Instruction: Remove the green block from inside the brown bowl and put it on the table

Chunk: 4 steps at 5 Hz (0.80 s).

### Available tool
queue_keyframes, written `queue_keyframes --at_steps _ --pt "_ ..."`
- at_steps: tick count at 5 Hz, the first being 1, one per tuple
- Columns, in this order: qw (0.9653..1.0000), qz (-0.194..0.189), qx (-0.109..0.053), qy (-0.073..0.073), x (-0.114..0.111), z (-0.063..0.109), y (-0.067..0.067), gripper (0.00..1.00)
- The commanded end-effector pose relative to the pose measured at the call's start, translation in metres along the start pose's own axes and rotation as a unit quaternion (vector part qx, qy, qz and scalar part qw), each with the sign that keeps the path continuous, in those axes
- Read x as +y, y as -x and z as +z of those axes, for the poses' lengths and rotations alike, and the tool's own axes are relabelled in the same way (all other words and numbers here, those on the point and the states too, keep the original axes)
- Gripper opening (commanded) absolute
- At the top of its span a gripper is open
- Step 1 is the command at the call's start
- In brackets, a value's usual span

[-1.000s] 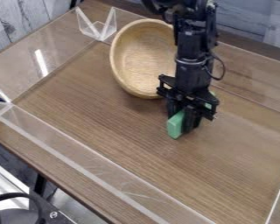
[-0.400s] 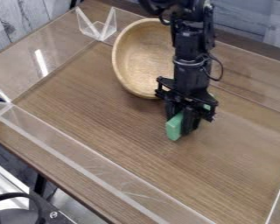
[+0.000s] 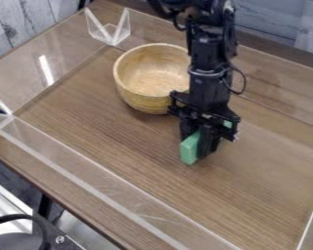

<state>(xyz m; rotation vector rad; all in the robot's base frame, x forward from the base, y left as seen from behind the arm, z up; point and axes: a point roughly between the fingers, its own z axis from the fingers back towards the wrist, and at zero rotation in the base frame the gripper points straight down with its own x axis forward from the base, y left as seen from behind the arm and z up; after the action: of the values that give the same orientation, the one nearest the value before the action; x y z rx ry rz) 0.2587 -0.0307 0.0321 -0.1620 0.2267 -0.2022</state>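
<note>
The black gripper (image 3: 200,135) points steeply down over the table (image 3: 107,132), just in front of and to the right of the brown bowl (image 3: 149,76). It is shut on the green block (image 3: 188,149), whose lower half sticks out below the fingers at or just above the tabletop; I cannot tell whether it touches. The light-tan wooden bowl sits upright on the table with nothing showing inside it. The arm's column hides the bowl's right rim.
A clear plastic barrier (image 3: 67,151) runs along the table's near and left edges. A clear plastic piece (image 3: 107,27) stands at the back left corner. Bare wood lies left of and in front of the gripper.
The bowl, earlier tipped up on its side against the arm, has dropped back flat and sits further left. The gripper and block have barely shifted.
</note>
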Motion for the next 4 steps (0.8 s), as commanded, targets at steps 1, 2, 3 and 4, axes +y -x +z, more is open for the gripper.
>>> queue_keyframes --at_steps 1,2,3,4 --pt "0.9993 0.004 -0.037 -0.008 0.004 0.023 -0.001 0.00" --pt "0.9993 0.010 -0.036 -0.009 0.008 0.023 0.000 0.00" --pt "0.9992 0.018 -0.035 -0.011 0.013 0.022 0.002 0.00" --pt "0.9990 0.024 -0.035 -0.012 0.017 0.023 0.003 0.00"
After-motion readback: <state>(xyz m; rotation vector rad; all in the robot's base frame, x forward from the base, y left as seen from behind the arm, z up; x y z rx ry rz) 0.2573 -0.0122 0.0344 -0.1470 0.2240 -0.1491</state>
